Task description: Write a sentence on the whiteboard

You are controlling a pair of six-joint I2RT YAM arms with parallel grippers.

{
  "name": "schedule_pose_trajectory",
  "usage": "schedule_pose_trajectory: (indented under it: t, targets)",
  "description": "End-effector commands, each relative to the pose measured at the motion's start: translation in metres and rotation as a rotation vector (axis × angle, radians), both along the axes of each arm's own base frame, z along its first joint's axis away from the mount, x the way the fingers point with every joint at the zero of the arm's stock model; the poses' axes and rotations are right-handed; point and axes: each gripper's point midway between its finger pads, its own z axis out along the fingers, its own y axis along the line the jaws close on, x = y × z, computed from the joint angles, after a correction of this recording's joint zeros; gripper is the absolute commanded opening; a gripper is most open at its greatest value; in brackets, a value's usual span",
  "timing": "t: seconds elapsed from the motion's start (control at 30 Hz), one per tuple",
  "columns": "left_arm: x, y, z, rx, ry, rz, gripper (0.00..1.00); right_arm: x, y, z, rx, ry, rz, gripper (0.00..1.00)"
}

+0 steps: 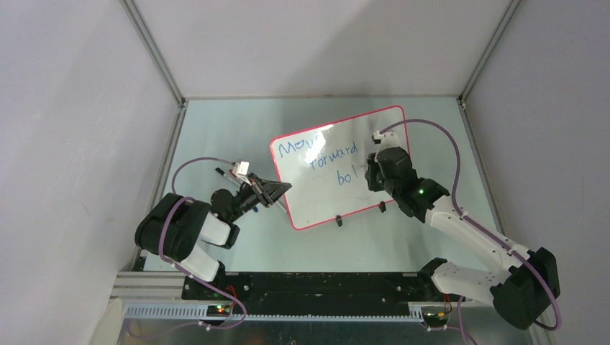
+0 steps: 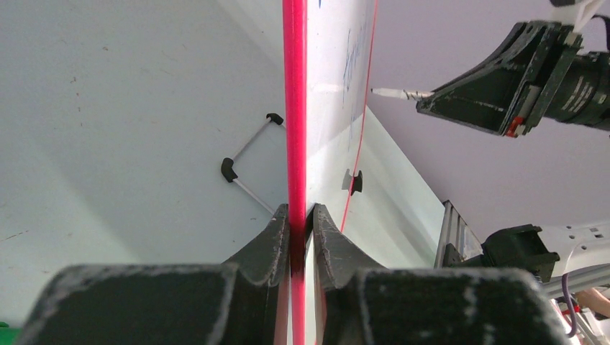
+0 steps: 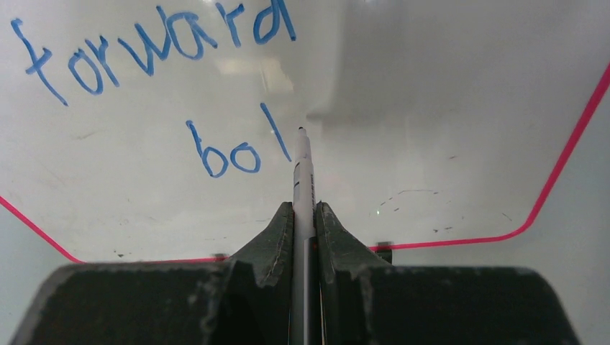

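my left gripper [image 2: 301,213] is clenched on the whiteboard's [image 1: 317,198] left red edge. my right gripper [image 3: 304,209] grasps a marker [image 3: 303,167] in front of the whiteboard, its tip just right of "bol". the sentence [image 1: 325,154] on the whiteboard's face reads "move forward bol".

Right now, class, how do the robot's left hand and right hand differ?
The left hand pinches the whiteboard edge-on; the right hand clamps a marker. The left hand sits at the board's side; the right hand faces its written surface, by the sentence. Both are shut on something.
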Motion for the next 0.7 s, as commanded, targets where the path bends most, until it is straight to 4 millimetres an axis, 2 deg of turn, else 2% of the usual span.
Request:
schedule_pose_trajectory:
  t: [0.0, 0.27, 0.67]
  targets:
    - [0.005, 0.0, 0.007, 0.028, -0.08, 0.025, 0.0, 0.003, 0.006, 0.019, 0.095, -0.136, 0.001, 0.0]
    - [0.008, -0.001, 0.005, 0.033, -0.078, 0.027, 0.0, -0.002, 0.0, 0.01, 0.102, -0.148, -0.019, 0.0]
    - [0.007, 0.0, 0.005, 0.03, -0.075, 0.039, 0.0, -0.006, 0.004, 0.007, 0.138, -0.163, -0.013, 0.0]
